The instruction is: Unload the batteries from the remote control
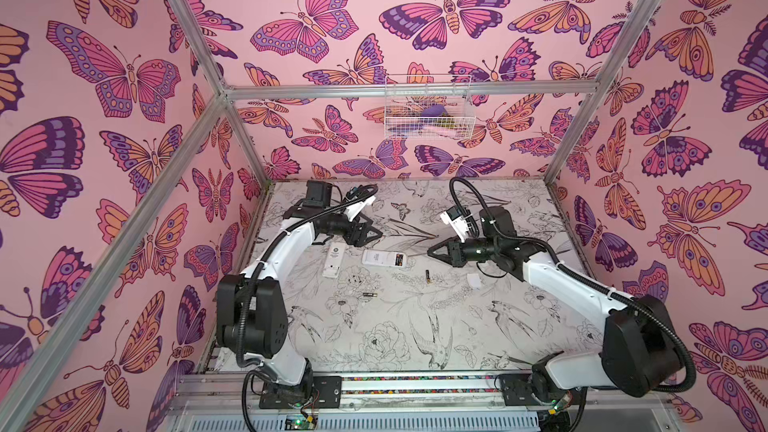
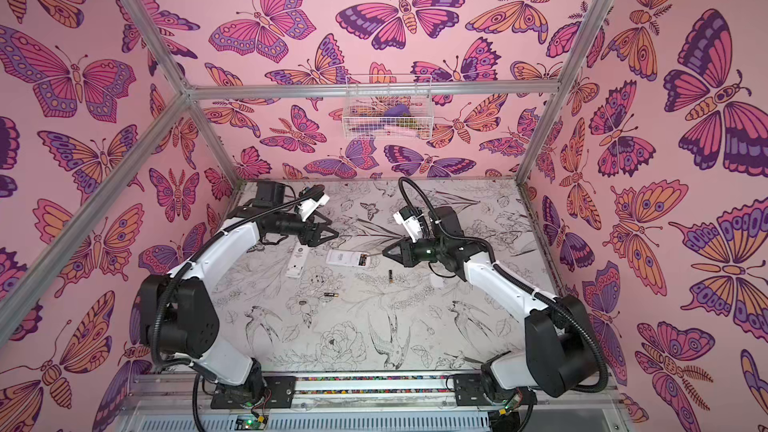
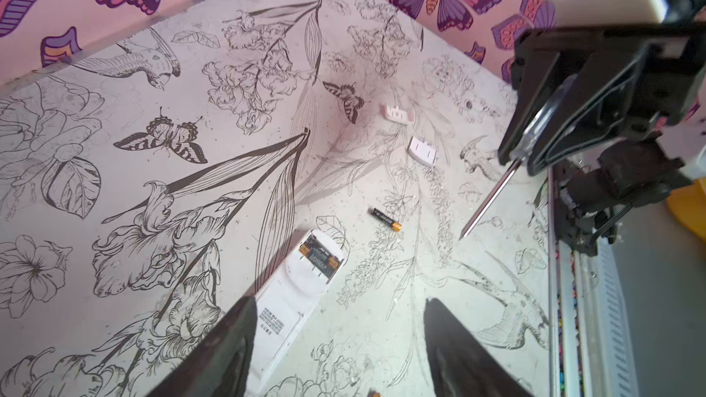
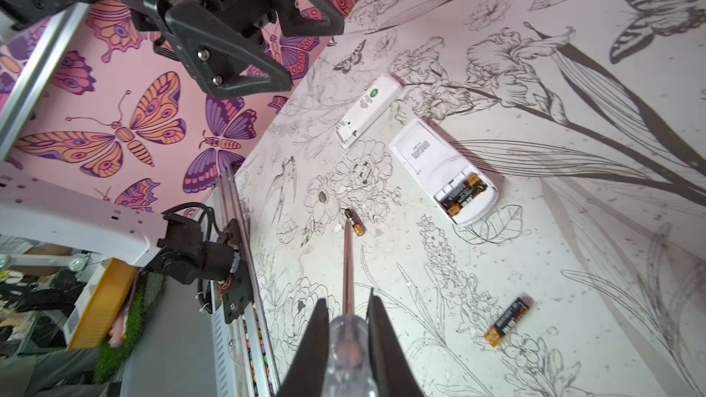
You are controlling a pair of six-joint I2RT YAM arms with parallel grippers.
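Observation:
A wide white remote control [image 1: 380, 258] [image 4: 424, 154] lies face down mid-table, its compartment open with batteries [image 3: 320, 255] [image 4: 462, 194] still inside. A slimmer white remote [image 1: 333, 261] [image 4: 368, 108] lies beside it. Two loose batteries rest on the table: one [image 1: 427, 277] [image 3: 385, 219] near the wide remote, the other [image 1: 370, 295] [image 4: 354, 222] nearer the front. My left gripper [image 1: 372, 230] [image 3: 340, 301] hovers open and empty by the wide remote's closed end. My right gripper [image 1: 430, 252] [image 4: 347, 303] is shut on a clear-handled screwdriver [image 4: 347, 261], whose shaft points toward the remotes.
Two small white battery covers [image 3: 397, 113] [image 3: 422, 150] lie on the right half of the table. A wire basket [image 1: 428, 108] hangs on the back wall. An aluminium rail [image 1: 415, 384] runs along the front edge, and butterfly-papered walls close in the sides.

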